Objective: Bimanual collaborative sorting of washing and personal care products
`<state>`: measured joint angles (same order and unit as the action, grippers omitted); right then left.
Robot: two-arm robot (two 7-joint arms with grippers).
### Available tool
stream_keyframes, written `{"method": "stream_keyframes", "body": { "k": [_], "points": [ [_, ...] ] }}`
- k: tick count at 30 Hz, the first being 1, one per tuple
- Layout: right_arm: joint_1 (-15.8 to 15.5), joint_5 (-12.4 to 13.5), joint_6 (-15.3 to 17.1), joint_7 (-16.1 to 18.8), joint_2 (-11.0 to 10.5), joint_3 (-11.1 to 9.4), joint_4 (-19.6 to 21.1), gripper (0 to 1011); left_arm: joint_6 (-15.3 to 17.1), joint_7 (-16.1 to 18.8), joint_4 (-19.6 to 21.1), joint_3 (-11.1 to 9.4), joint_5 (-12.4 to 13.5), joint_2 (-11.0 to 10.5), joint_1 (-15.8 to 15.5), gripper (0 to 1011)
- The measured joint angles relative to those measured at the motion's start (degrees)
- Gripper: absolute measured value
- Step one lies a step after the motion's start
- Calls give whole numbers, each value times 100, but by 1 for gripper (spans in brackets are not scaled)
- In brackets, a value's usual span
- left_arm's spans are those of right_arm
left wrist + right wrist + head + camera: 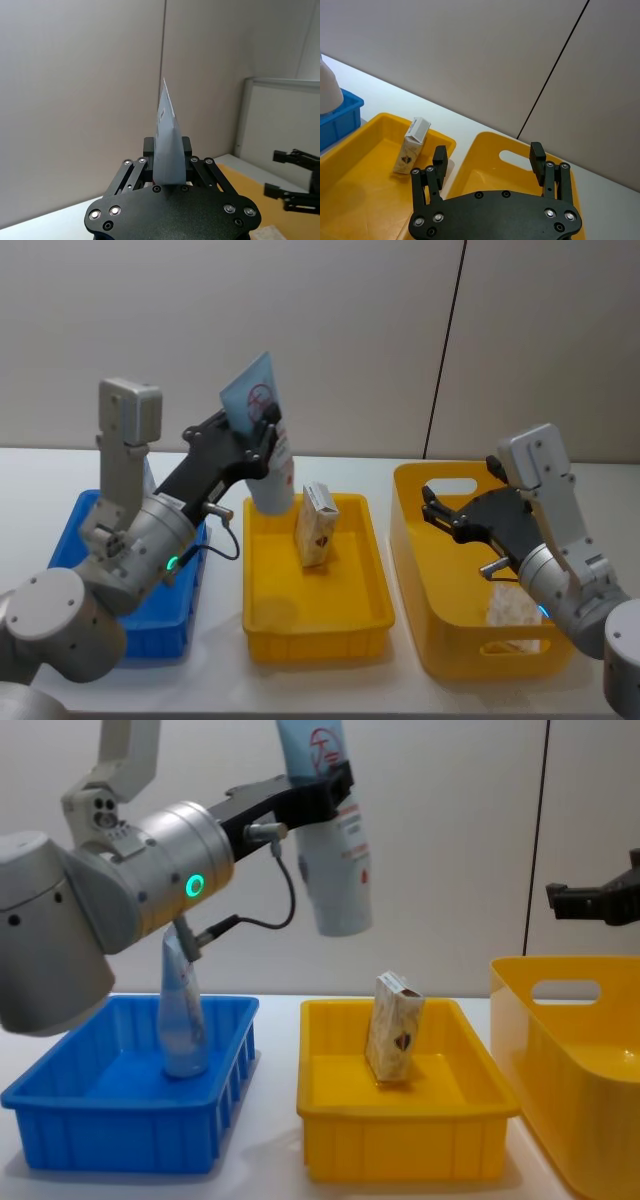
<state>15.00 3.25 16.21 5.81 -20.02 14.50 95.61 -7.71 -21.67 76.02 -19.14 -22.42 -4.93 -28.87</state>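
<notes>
My left gripper point(270, 440) is shut on a pale-blue tube point(256, 400) with red print, held cap-down in the air above the gap between the blue bin point(170, 625) and the shallow yellow tray point(310, 630). Seen from the left wrist, the tube point(167, 130) rises edge-on between the fingers. A second tube point(182, 1020) stands in the blue bin point(120, 1130). A beige packet point(317, 525) stands on end in the yellow tray. Another beige packet point(512, 608) lies in the deep yellow bin point(440, 640). My right gripper point(432, 505) hovers open over that bin's left rim, holding nothing.
The three containers sit side by side on a white table point(30, 470), blue at the left and the deep yellow bin at the right. A plain wall stands close behind. The left arm's cable point(285, 910) hangs beside the raised tube point(330, 840).
</notes>
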Motion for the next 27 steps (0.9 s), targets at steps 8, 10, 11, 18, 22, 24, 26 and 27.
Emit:
{"method": "stream_keyframes", "body": {
  "k": [8, 10, 11, 18, 22, 24, 26, 27],
  "points": [
    [32, 30, -19, 129, -7, 4, 0, 1004, -74, -215, -42, -115, -134, 76, -69, 270],
    [59, 63, -43, 221, -17, 16, 1, 1004, -89, -262, -46, -150, -164, 91, -82, 270],
    [68, 75, -50, 254, -21, 20, 1, 1004, -93, -275, -46, -162, -173, 96, -87, 270],
    [182, 231, -125, 651, -61, 71, 11, 1004, -104, -364, -47, -244, -236, 114, -123, 270],
    [247, 327, -166, 883, -95, 109, 27, 1004, -106, -391, -47, -270, -257, 119, -134, 270],
    [270, 366, -177, 968, -109, 122, 37, 1004, -106, -398, -47, -278, -262, 121, -138, 270],
    [302, 428, -191, 1098, -131, 141, 53, 1004, -107, -409, -47, -288, -271, 123, -144, 270],
    [312, 445, -193, 1135, -138, 147, 59, 1004, -107, -412, -47, -290, -273, 123, -146, 270]
  ]
}}
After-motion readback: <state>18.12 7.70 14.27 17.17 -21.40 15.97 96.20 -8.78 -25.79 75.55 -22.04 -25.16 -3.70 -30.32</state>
